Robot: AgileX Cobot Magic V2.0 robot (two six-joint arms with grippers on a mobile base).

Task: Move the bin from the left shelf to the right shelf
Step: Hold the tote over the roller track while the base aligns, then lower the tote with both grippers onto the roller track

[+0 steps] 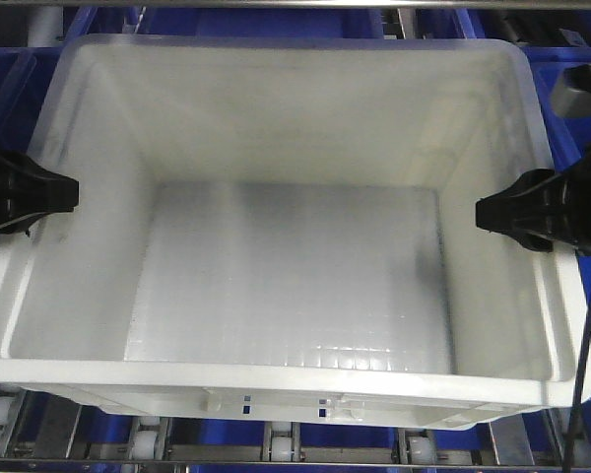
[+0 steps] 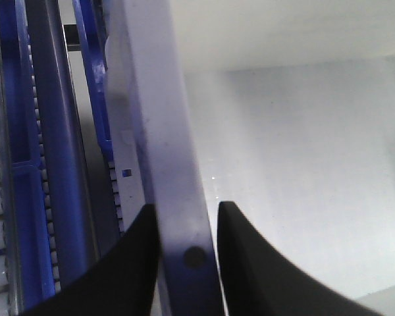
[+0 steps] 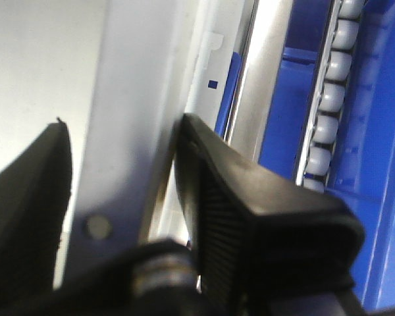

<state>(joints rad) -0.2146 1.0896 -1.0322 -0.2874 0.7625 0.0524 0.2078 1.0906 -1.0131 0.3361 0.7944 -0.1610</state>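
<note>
We are looking down into the bin — a big white translucent crate with a thick rim and a smooth floor, nothing lying inside it. It is filling most of the front view and is sitting over the shelf's roller tracks, whose white wheels are showing under its near edge. Dark blue crates are peeking out behind and to both sides of it.

We are gripping it at both short sides. The left pincer is reaching in over the left rim and the right pincer over the right rim, roughly level with each other at mid-length. A black cable is hanging down from the right arm, across the bin's near right corner.

In the left wrist view the left pincer is closing narrowly on the rim, one black finger outside the wall and the other inside. In the right wrist view the right pincer is straddling its rim likewise — the ribbed outer finger is pressing on the wall, while the inner one's contact is too blurred to judge. Rollers and blue plastic are running alongside.
</note>
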